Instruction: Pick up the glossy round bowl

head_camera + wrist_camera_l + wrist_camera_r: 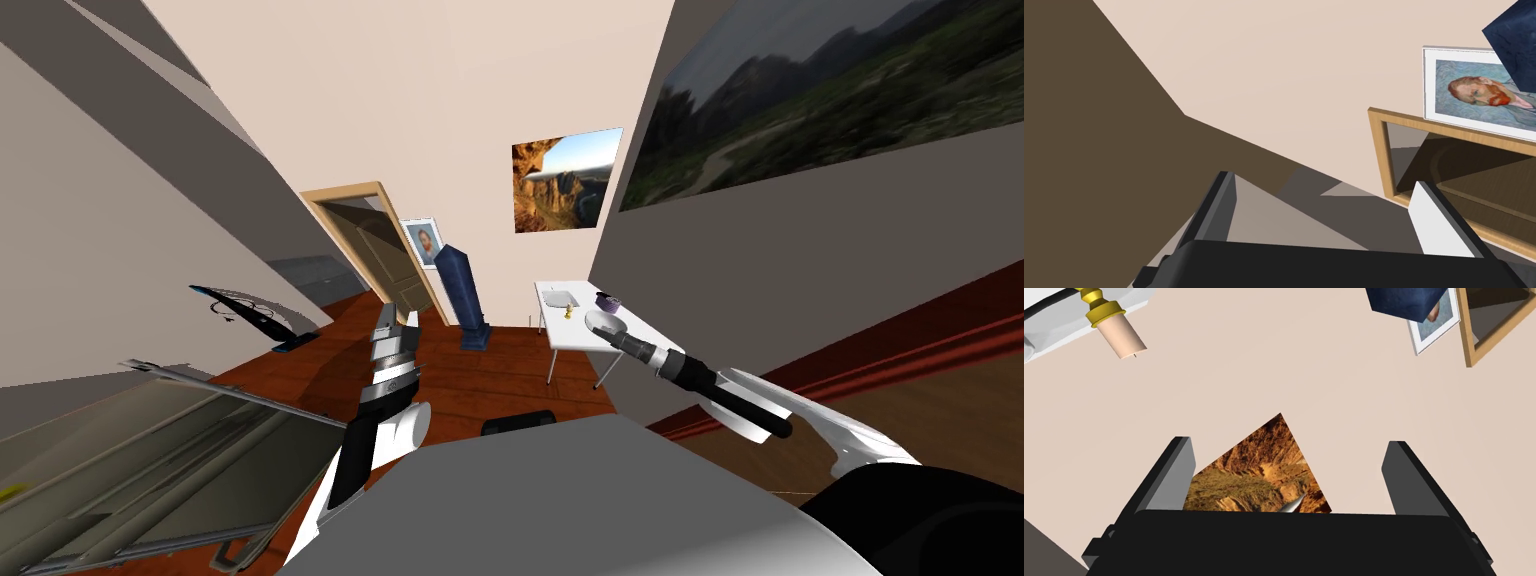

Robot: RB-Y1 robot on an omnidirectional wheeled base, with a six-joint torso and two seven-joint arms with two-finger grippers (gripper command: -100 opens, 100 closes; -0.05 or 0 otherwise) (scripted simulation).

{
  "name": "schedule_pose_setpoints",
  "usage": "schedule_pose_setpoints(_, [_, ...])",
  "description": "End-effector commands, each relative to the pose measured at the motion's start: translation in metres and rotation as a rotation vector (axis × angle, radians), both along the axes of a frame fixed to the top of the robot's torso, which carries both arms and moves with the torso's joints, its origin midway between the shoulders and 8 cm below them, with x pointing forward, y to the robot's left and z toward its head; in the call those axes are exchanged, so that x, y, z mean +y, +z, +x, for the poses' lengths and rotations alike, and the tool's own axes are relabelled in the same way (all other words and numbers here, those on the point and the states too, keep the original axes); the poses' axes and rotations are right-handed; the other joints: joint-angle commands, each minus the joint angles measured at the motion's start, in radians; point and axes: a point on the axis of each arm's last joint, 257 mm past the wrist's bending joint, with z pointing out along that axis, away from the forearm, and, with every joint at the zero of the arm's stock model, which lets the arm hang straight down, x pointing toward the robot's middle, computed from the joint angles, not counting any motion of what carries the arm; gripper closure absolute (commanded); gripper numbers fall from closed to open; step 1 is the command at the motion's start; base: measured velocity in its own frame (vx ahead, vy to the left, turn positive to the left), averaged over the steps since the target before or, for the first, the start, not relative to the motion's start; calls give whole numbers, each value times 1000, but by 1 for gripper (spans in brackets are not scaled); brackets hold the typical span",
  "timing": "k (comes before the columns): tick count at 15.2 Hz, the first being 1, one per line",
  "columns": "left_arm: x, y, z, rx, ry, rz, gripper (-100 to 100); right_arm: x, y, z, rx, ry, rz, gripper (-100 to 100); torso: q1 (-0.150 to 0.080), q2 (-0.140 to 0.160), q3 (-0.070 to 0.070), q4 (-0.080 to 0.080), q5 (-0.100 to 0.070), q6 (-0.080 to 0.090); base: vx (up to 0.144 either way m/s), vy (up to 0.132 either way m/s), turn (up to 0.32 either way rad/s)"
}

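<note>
While the left pincer (1323, 180) and right pincer (1286, 448) gape, the latter hangs at the bowl (601, 320).

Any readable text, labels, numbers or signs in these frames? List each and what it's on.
None readable.
The portrait, the canyon picture and the large landscape picture carry images only, no lettering.
Any marking on the items standing on the white table would be too small to tell.
</note>
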Motion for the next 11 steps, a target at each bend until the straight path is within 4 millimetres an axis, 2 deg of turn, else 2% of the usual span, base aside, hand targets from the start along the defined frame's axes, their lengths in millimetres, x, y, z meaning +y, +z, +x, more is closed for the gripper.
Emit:
schedule_pose_setpoints(1, [0, 0, 0, 0, 0, 0, 0, -6, -5, 1, 19, 7, -39, -100, 0, 0, 0, 0, 0, 0, 22, 40, 18])
schedule_pose_setpoints(2, [0, 0, 0, 0, 0, 0, 0, -22, -19, -4, 58, 1, -98, -100, 0, 0, 0, 0, 0, 0, 26, 43, 48])
schedule_pose_setpoints(3, [0, 0, 0, 0, 0, 0, 0, -22, -17, -3, 62, 11, -113, -100, -1, 0, 0, 0, 0, 0, 29, 44, 66])
schedule_pose_setpoints(4, [0, 0, 0, 0, 0, 0, 0, -36, -29, -9, 96, 8, -162, -100, -1, 0, 0, 0, 0, 0, 34, 52, 97])
schedule_pose_setpoints(6, [0, 0, 0, 0, 0, 0, 0, -39, -28, -8, 105, 17, -186, -100, 0, -1, 0, 0, 0, 0, 34, 37, 46])
schedule_pose_setpoints(7, [0, 0, 0, 0, 0, 0, 0, -56, -40, -15, 144, 14, -243, -100, -1, -1, 0, 0, 0, 0, 41, 29, 77])
schedule_pose_setpoints(9, [0, 0, 0, 0, 0, 0, 0, -56, -38, -13, 147, 25, -257, -100, -1, -1, -1, 0, 0, 0, 36, 26, 44])
schedule_pose_setpoints(10, [0, 0, 0, 0, 0, 0, 0, -73, -48, -20, 188, 27, -316, -100, -2, -1, -1, 0, 0, 0, 34, 31, 62])
schedule_pose_setpoints(11, [0, 0, 0, 0, 0, 0, 0, -73, -47, -19, 190, 34, -326, -100, -2, -1, -1, 0, 0, 0, 42, 35, 65])
